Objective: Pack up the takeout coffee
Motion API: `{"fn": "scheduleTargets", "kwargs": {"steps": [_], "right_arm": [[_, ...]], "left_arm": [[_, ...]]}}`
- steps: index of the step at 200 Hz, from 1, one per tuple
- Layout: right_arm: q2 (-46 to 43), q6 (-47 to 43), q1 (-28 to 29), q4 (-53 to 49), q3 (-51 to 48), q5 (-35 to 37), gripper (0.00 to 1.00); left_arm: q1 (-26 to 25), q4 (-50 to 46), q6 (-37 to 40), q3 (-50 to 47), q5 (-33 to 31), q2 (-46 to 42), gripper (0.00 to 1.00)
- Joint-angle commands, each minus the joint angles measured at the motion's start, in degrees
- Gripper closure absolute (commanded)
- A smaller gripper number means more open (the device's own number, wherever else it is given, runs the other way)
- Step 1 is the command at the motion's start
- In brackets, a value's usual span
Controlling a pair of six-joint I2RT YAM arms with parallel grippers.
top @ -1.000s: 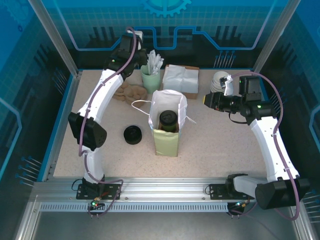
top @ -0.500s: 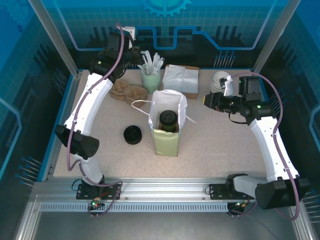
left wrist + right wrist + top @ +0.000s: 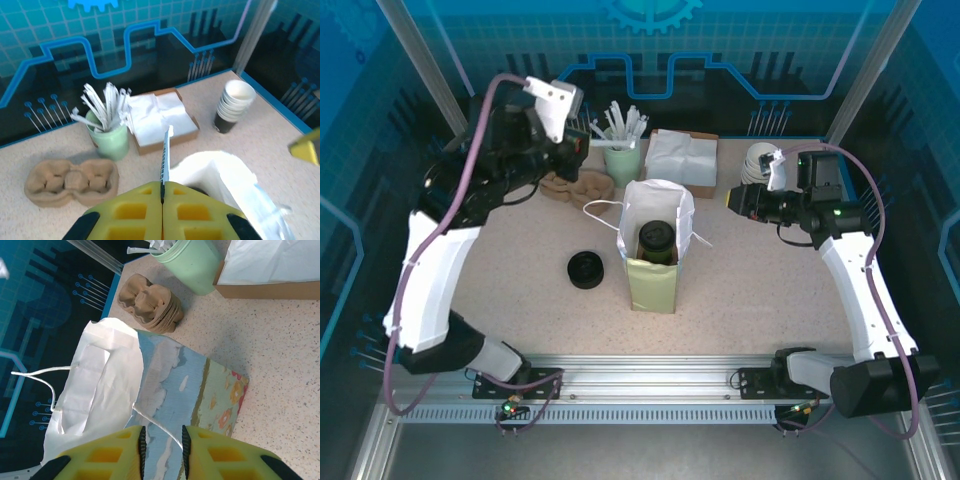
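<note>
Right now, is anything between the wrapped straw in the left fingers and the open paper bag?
Nothing visible. The left fingers pinch the wrapped straw in the air, and the paper bag stands open-mouthed with the coffee cup inside.

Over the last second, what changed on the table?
The left gripper pulled up and back to the left, away from the green cup, shut on one white stick. The right gripper, paper bag and loose lid stayed put.
</note>
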Motion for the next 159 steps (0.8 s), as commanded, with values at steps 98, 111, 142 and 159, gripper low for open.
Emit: {"fn": "scheduleTargets", "kwargs": {"steps": [98,111,142,159], "right_arm": [[4.43,0.83,1.54,1.84,6.13,5.16,0.71],[5.33,0.79,2.29,1.68,6.99,6.03,0.71],[8.0,0.49,3.89,1.53,9.22,7.93,0.7],[9.46,0.32,4.76,1.57,10.3,8.7,0.7]], "left_arm": [[-11.95,-19.64,-1.03,-0.47,8.84,9.02,0.97],[-13.11,-20.89,-0.49,-0.25,9.15,11.48,0.98],[-14.07,-21.53,-0.18,-1.34,10.28,15.84,0.99],[-14.23,-20.86,-0.35,-2.83,10.1,16.96,0.99]]}}
